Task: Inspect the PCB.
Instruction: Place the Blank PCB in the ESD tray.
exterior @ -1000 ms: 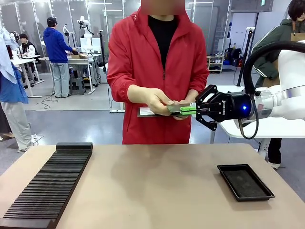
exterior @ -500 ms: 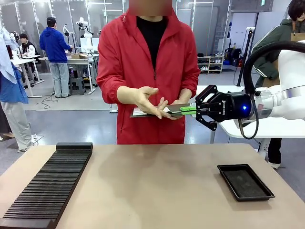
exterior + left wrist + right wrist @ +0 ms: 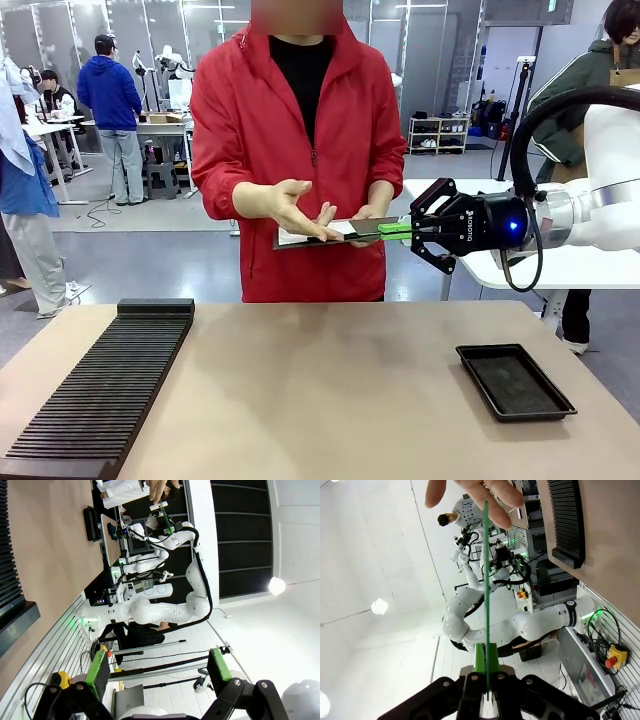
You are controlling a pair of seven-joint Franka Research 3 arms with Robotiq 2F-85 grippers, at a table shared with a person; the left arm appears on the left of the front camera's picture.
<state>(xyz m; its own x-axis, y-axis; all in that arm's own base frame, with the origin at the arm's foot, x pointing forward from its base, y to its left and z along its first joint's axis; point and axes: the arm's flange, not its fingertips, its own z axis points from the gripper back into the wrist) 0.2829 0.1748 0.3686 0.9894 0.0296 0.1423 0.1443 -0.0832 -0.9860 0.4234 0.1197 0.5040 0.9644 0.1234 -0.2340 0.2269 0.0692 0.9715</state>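
Currently the right pincer (image 3: 385, 230) pinches one end of the thin flat green PCB (image 3: 362, 228), held level above the tan worktop (image 3: 330, 400). A person's hand (image 3: 495, 492) touches its far end. The left pincer (image 3: 157, 666) is spread wide.

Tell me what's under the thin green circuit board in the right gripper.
Below the thin green circuit board, a person's hand holds a dark flat clipboard with white paper; contact is hidden.
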